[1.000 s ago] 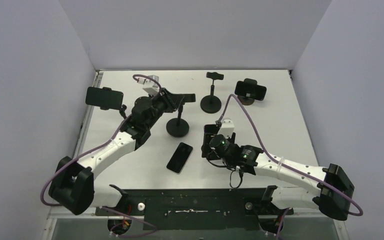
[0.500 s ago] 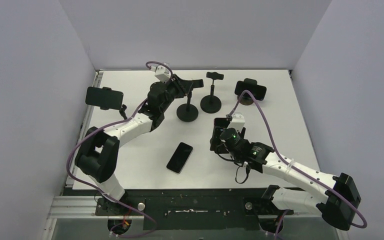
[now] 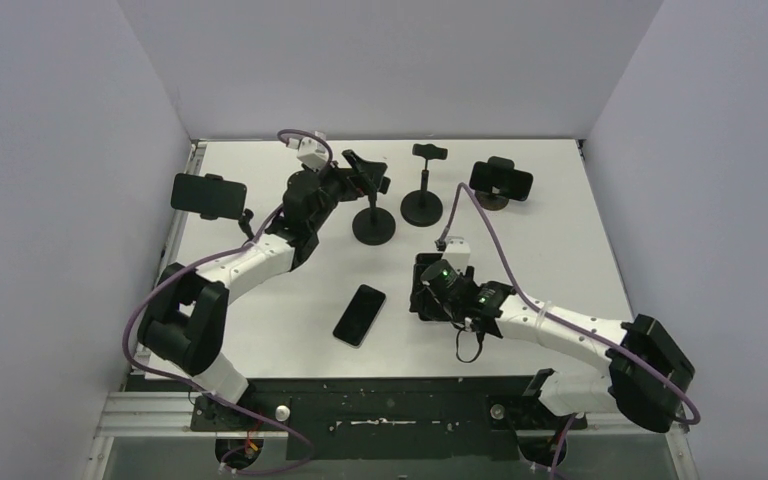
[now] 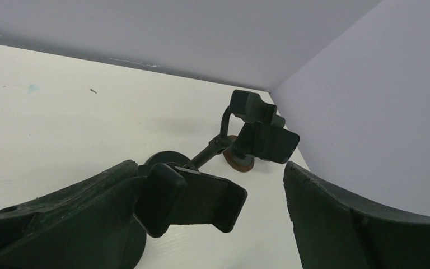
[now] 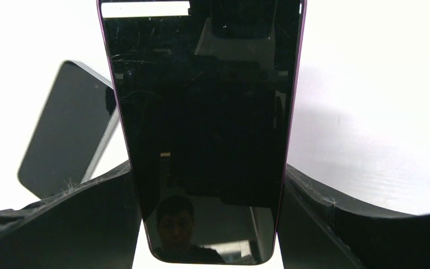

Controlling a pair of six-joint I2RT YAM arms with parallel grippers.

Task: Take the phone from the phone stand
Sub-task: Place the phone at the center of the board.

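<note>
A: Pinching a purple-edged phone [image 5: 201, 112]: that's the right tool [image 3: 427, 288], fingers pressed on both long edges, dark screen facing the wrist camera.
B: Phone off its holder?
A: Yes. It sits in the tool over the near-middle of the tabletop [image 3: 560, 230], well apart from every stand. Can't tell if it touches the surface.
B: Left tool?
A: The left tool [image 4: 210, 174] is spread wide at the back, around the empty clamp [image 4: 193, 199] of the phone stand [image 3: 373, 226]. The clamp touches one finger [image 4: 61, 224], with a clear gap to the other.
B: Further out?
A: A second phone [image 3: 360, 314] lies flat on the tabletop, near the right tool, on its left. Another empty stand [image 3: 423, 195] is just beside the phone stand, to the right. The right-hand stand [image 3: 501, 180] carries a phone held sideways, near the back right corner. The left-hand stand [image 3: 208, 196] also carries a phone, at the left edge.
</note>
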